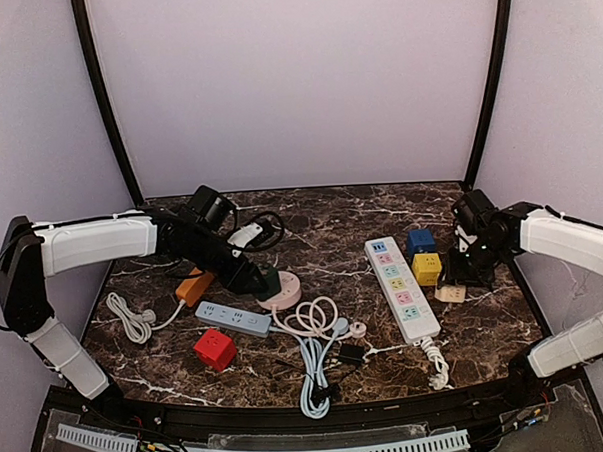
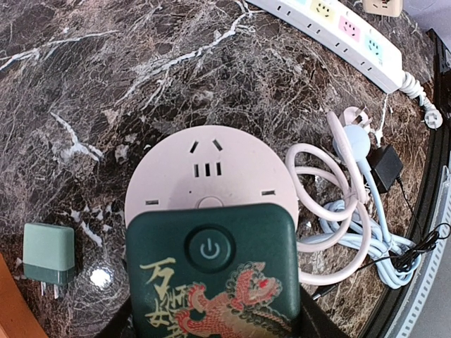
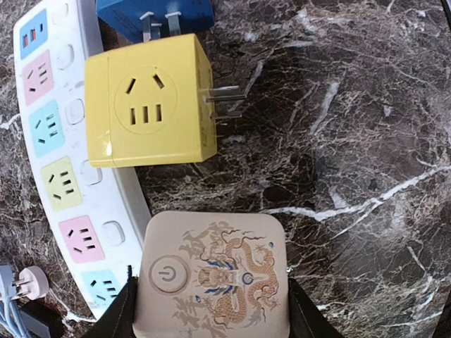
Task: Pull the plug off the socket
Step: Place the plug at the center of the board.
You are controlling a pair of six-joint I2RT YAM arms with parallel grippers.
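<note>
With left gripper clamped on the dark green adapter cube, stands still at the socket. Shows that cube covering the near half of the round pink socket, apparently seated; cannot tell whether the pins are out. Calls next for opening the left gripper, leaving the cube on the socket. Across the table, shows right gripper pinching a beige adapter cube just beside the white power strip, well apart from that socket. Crowds the pink socket with a small green charger and coiled cords ending in a pale plug. Finds no obstacle above the cube.
</note>
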